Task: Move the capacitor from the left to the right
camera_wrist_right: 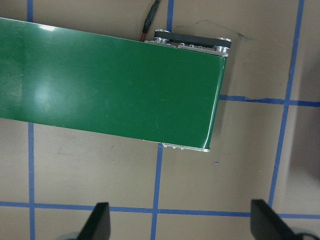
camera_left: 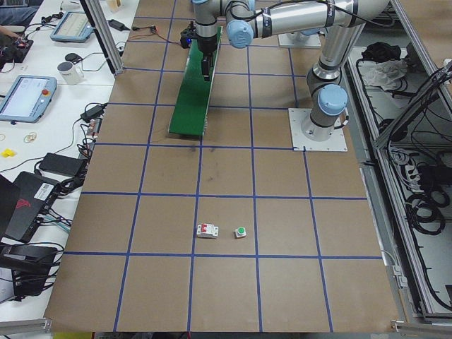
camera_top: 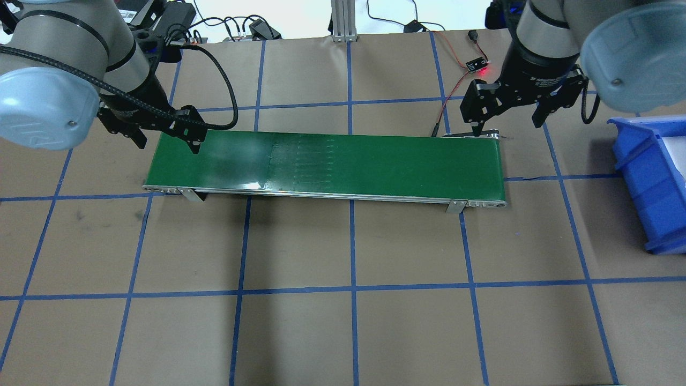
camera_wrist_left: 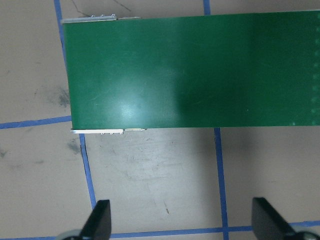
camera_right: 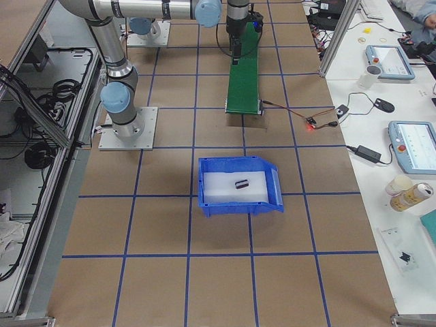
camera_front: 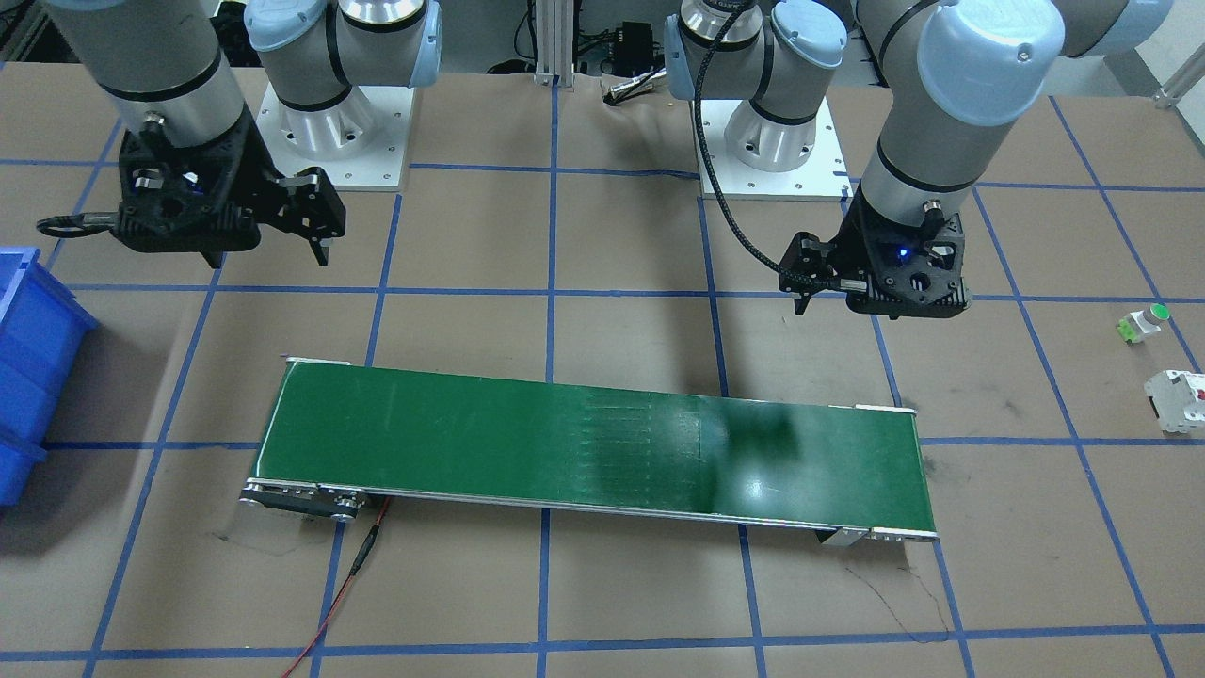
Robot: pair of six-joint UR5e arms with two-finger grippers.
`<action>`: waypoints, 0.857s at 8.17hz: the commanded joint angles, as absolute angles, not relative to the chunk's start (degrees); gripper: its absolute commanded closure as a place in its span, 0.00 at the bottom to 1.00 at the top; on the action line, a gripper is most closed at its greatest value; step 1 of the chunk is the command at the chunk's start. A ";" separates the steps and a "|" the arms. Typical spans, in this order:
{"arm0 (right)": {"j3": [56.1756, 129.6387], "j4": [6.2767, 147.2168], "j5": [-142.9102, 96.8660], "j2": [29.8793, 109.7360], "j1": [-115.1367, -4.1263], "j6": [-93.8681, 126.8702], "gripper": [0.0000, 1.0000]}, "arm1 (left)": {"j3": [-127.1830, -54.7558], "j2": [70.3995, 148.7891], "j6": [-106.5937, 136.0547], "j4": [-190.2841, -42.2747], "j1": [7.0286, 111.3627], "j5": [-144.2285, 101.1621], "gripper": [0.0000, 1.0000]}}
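**Job looks done, but a wrong grab could spoil it**

The left gripper [camera_wrist_left: 182, 224] is spread wide and holds nothing. It hangs at 6 o'clock from the green belt [camera_wrist_left: 190, 70] in its wrist view. The right gripper [camera_wrist_right: 180, 222] is spread wide and empty too, over the belt's other end. The capacitor [camera_right: 242, 184] lies in the blue bin [camera_right: 203, 185], at 6 o'clock from the belt in the right side view (so I think the move is finished). The left arm could wrongly grab the button [camera_front: 1144, 323] or breaker [camera_front: 1177, 400]. An arm that drops low could bump the belt.
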State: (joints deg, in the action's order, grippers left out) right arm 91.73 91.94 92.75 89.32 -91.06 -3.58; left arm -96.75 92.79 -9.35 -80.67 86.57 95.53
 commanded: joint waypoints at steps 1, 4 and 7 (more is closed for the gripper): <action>91.93 92.90 92.55 89.47 -93.78 -1.49 0.00 | -96.77 92.90 -9.49 -80.51 86.57 95.54 0.00; 91.93 92.99 92.37 89.38 -93.78 -1.67 0.00 | -96.68 92.90 -9.49 -80.33 86.57 95.45 0.00; 92.02 93.16 92.99 89.38 -93.78 -2.11 0.00 | -96.77 92.90 -9.49 -80.33 86.57 95.45 0.00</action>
State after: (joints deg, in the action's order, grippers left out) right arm 92.00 93.11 92.69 89.39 -93.78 -1.89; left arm -96.67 92.93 -9.49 -80.27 86.57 95.45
